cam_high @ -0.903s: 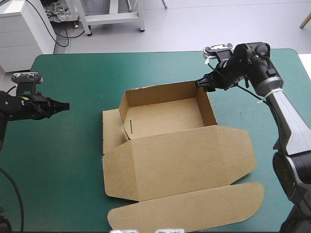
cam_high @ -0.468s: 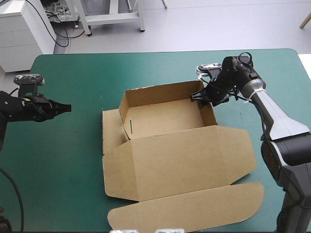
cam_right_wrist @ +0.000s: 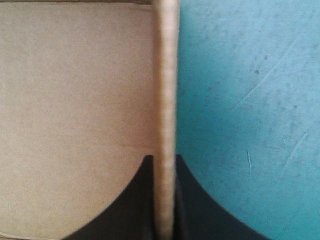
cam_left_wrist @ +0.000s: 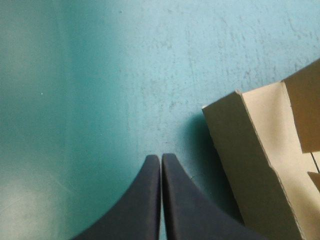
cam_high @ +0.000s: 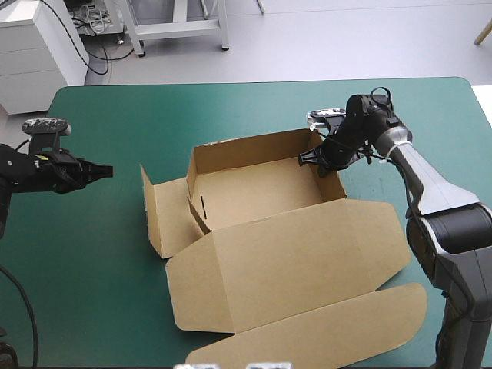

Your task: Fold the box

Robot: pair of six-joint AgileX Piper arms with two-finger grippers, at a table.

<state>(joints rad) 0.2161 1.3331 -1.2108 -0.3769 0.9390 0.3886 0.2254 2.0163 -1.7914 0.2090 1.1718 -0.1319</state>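
Two black fingers [cam_right_wrist: 125,215] of the right gripper [cam_high: 311,160] clamp the upright right-hand wall of the brown cardboard box [cam_high: 277,254], one finger inside the tray and one outside, over the teal-green table cover [cam_high: 100,254]. The box sits mid-table with its lid panel flat toward the near edge. The left gripper [cam_high: 104,171], fingers pressed together, hangs over bare cover, apart from the box's raised left flap.
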